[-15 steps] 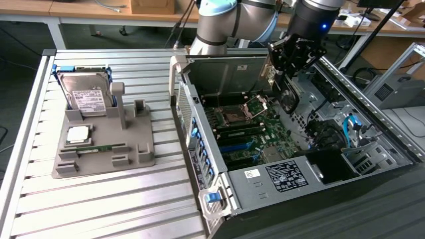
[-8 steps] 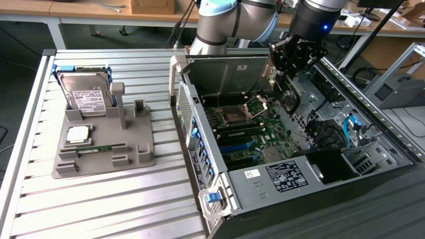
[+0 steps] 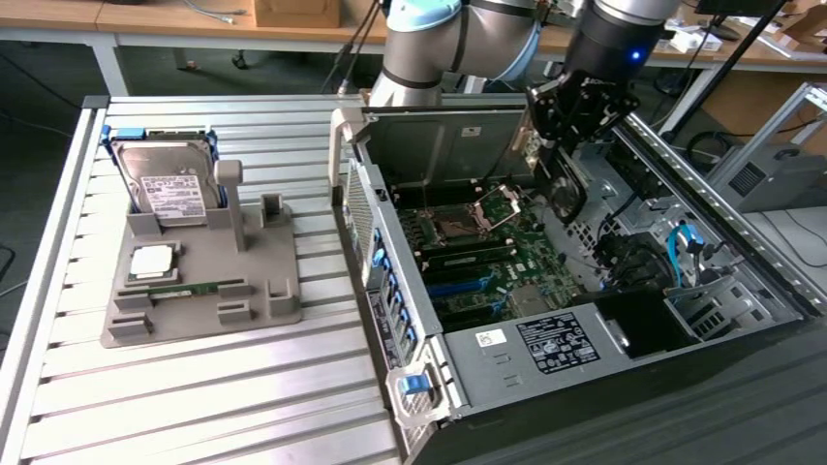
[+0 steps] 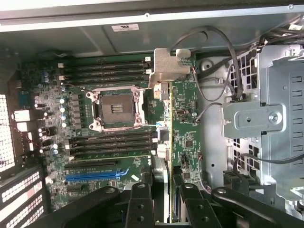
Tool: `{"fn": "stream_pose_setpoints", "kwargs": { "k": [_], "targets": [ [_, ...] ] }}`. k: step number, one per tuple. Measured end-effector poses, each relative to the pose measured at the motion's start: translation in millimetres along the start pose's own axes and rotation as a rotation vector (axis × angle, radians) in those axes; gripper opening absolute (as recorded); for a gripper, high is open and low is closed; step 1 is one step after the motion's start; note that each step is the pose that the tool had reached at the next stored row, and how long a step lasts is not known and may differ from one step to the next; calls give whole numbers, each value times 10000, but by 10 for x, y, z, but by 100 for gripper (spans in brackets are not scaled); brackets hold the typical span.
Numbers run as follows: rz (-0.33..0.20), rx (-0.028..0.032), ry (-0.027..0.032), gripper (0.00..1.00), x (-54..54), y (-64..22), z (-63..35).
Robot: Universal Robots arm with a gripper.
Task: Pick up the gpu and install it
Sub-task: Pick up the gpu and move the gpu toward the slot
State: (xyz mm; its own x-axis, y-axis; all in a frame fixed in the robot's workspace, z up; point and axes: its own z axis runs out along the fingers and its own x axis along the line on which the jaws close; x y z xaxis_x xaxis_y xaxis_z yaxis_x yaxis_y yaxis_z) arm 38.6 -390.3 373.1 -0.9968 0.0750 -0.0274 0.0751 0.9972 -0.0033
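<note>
My gripper (image 3: 566,145) hangs over the open computer case (image 3: 387,291), shut on the gpu (image 3: 565,194), a dark flat card held on edge above the motherboard. In the wrist view the gpu (image 4: 165,137) runs edge-on away from my gripper (image 4: 165,202), and its silver bracket (image 4: 168,69) is at the far end. The black fingers (image 4: 141,204) press on both faces of the card. Below it lies the green motherboard (image 4: 187,137) with its blue slot (image 4: 90,176) and black slots.
An empty CPU socket (image 4: 116,109) sits between rows of memory slots. Grey cables (image 4: 228,57) and a metal drive cage (image 4: 266,118) stand beside the board. On the slatted table, a grey holder (image 3: 265,291) carries a hard drive (image 3: 168,184), a CPU (image 3: 153,260) and a memory stick (image 3: 181,288).
</note>
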Motion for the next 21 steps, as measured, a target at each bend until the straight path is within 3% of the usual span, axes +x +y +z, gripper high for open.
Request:
{"fn": "stream_pose_setpoints", "kwargs": {
  "k": [21],
  "targets": [
    [0, 0, 0, 27, -45, 1, 69]
  ]
}}
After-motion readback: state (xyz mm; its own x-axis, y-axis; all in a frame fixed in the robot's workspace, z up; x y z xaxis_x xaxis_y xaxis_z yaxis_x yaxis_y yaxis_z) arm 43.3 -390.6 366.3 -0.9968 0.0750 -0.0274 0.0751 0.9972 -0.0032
